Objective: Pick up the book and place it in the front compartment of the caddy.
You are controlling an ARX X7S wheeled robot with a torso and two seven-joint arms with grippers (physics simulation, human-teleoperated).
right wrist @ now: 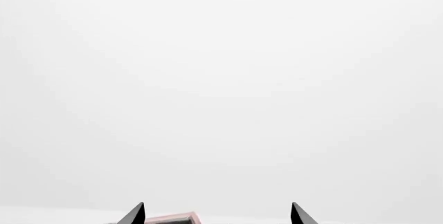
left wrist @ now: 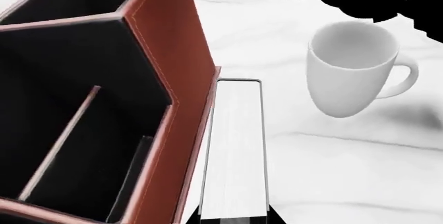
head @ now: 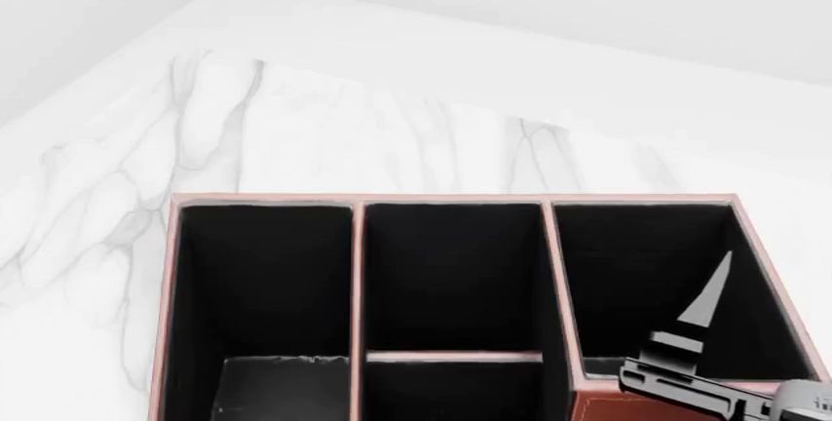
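Left wrist view, nearest first: the book (left wrist: pixel 234 151) stands on edge, white page edge facing the camera, black cover showing as thin lines along both sides. It sits just beside the outer wall of the caddy (left wrist: pixel 181 79), outside it, close enough that I cannot tell whether they touch. None of the book is in any compartment. The left end effector's fingers do not show clearly here; a dark patch at the book's near end may be part of it, so I cannot tell whether it grips or how wide it stands.

Beyond the book, a white mug (left wrist: pixel 349 71) stands upright on the white marbled table (left wrist: pixel 332 162), apart from both book and caddy, handle pointing away from the caddy.

Head view: the caddy (head: pixel 358 246) fills the lower frame, black inside, pale dividers marking off several sections. The right end effector (head: pixel 708 328) hangs over the rightmost section near the caddy's near wall.

Right wrist view: two dark fingertips (right wrist: pixel 135 214) stand well apart, nothing between them, so it is wide and empty.
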